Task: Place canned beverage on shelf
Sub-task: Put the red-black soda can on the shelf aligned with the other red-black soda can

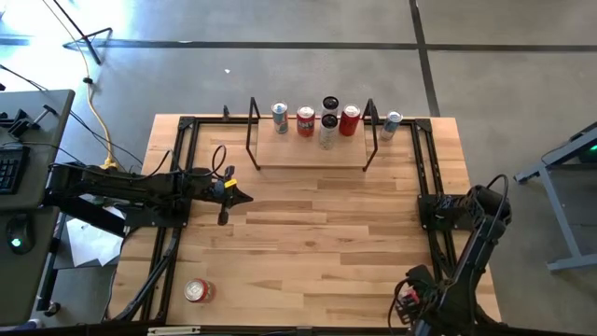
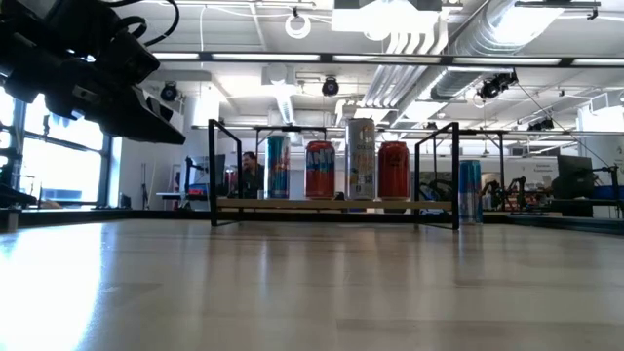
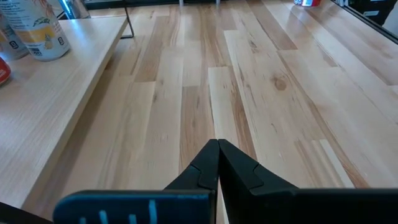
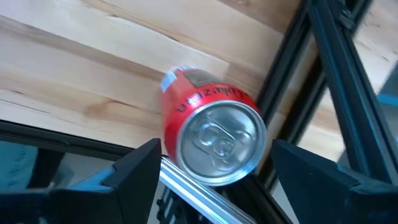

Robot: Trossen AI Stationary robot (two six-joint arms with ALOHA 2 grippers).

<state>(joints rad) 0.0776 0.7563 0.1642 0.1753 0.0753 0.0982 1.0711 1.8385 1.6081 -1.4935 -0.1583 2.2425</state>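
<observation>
The shelf [image 1: 308, 154] stands at the far edge of the counter [image 1: 317, 233], carrying five upright cans; a sixth can [image 1: 392, 124] stands just outside its right frame. The left gripper [image 1: 241, 196] hovers over the counter's left part, fingers pressed together. The right gripper [image 4: 214, 165] sits at the near right corner, fingers spread on either side of a red can [image 4: 211, 134], apparently not touching it.

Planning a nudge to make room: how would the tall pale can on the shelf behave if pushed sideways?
The tall pale can stands upright and narrow, so it likely tips rather than slides. Red cans flank it closely on the shelf, so it could knock one. Its smooth wall probably slips in a pincer.
</observation>
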